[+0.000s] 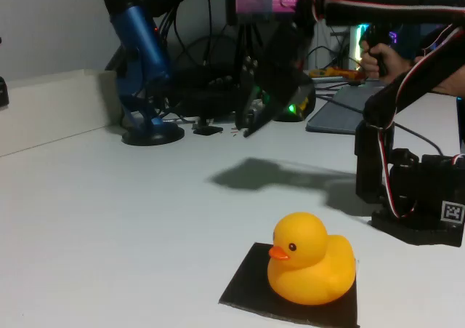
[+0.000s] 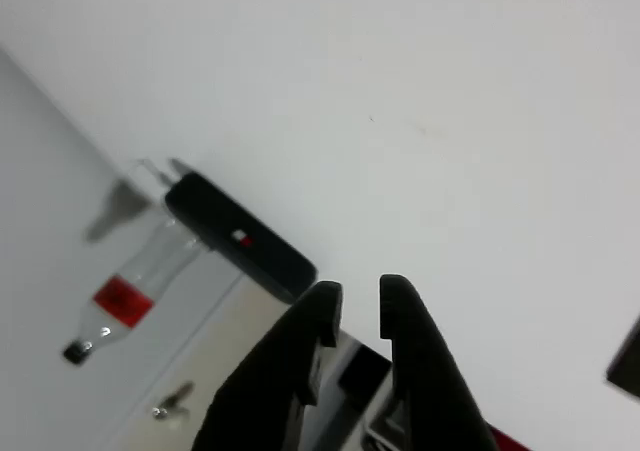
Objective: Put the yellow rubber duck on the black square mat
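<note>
The duck [image 1: 311, 259] sits on the mat [image 1: 247, 288], its beak pointing left in the fixed view. The gripper [image 1: 254, 121] hangs low over the counter [image 1: 109, 219], well behind the duck. Its jaws look nearly together and hold nothing, I think.

The yellow rubber duck [image 1: 312, 267] is seated on the black square mat [image 1: 247, 288]; the gripper [image 1: 254, 121] is held just above the table [image 1: 109, 212].
</note>
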Controlling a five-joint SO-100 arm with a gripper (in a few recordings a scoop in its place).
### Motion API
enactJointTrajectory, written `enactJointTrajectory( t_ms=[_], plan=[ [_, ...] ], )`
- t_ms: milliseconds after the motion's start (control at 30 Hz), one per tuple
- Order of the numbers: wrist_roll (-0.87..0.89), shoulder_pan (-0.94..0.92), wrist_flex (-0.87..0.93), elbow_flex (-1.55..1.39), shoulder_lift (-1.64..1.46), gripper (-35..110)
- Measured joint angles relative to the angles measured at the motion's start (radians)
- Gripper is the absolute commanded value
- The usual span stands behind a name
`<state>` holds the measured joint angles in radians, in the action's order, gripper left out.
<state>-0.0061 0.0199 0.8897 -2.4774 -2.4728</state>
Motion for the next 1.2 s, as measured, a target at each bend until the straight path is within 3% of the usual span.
enactJointTrajectory(
  t_ms=[667,1200],
  plan=[
    [0.005,-0.003,-0.057,-0.466,-0.672,4],
    [0.005,0.014,-0.057,-0.506,-0.692,4]
  ],
)
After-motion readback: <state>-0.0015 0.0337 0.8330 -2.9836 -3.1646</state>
